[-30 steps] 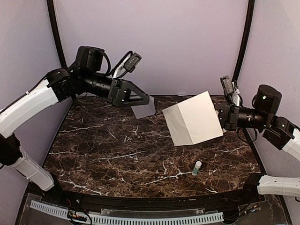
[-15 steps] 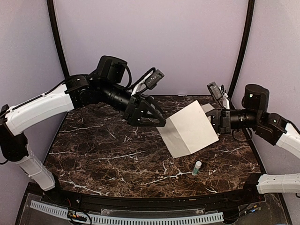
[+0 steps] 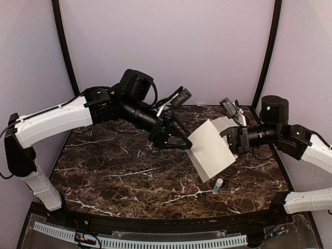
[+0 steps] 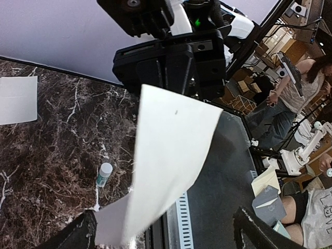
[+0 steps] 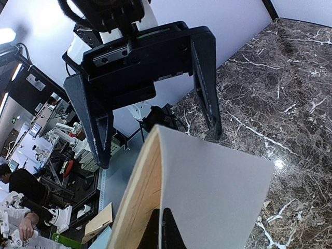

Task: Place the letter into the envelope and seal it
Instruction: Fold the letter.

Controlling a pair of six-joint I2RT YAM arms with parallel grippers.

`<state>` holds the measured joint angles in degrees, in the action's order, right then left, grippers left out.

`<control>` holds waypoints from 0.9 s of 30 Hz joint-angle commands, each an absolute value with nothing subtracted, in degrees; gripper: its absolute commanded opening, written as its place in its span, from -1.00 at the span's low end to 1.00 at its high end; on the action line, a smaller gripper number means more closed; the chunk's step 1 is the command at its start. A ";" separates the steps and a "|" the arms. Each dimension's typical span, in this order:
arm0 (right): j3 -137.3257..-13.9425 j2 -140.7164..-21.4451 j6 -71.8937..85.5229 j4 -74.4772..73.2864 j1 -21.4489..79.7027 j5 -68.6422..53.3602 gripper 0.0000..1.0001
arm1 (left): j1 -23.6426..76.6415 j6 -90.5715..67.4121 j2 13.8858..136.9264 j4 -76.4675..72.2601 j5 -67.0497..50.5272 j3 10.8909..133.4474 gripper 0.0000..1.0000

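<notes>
The letter (image 3: 210, 148), a cream sheet folded over on itself, hangs in the air above the right half of the table. My right gripper (image 3: 231, 141) is shut on its right edge; in the right wrist view the dark fingertips (image 5: 161, 228) pinch the letter (image 5: 212, 192). My left gripper (image 3: 182, 141) stands wide open at the sheet's left edge. In the left wrist view the letter (image 4: 171, 155) reaches down between the spread fingers (image 4: 78, 236), touching neither that I can see. The grey envelope (image 4: 18, 99) lies flat on the table; the left arm hides it from the top view.
A small glue stick (image 3: 218, 185) with a white cap lies on the dark marble table (image 3: 119, 171) at the front right, below the letter; it is also in the left wrist view (image 4: 104, 174). Purple walls close the back and sides.
The left arm has swung right, from over the envelope to the letter's left edge, jaws still open. The right arm has carried the letter left and lower. The left arm now covers the envelope.
</notes>
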<state>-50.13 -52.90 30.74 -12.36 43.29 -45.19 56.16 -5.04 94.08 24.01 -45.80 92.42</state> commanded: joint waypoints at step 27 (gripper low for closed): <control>-50.27 -52.22 31.59 -9.73 47.13 -44.38 -1.00 | 57.53 -3.55 90.23 24.70 -46.21 88.66 0.43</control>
<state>-49.58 -51.77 32.03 -12.32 46.52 -44.73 57.12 -4.54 91.53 23.83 -44.29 89.34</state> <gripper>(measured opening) 0.003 0.792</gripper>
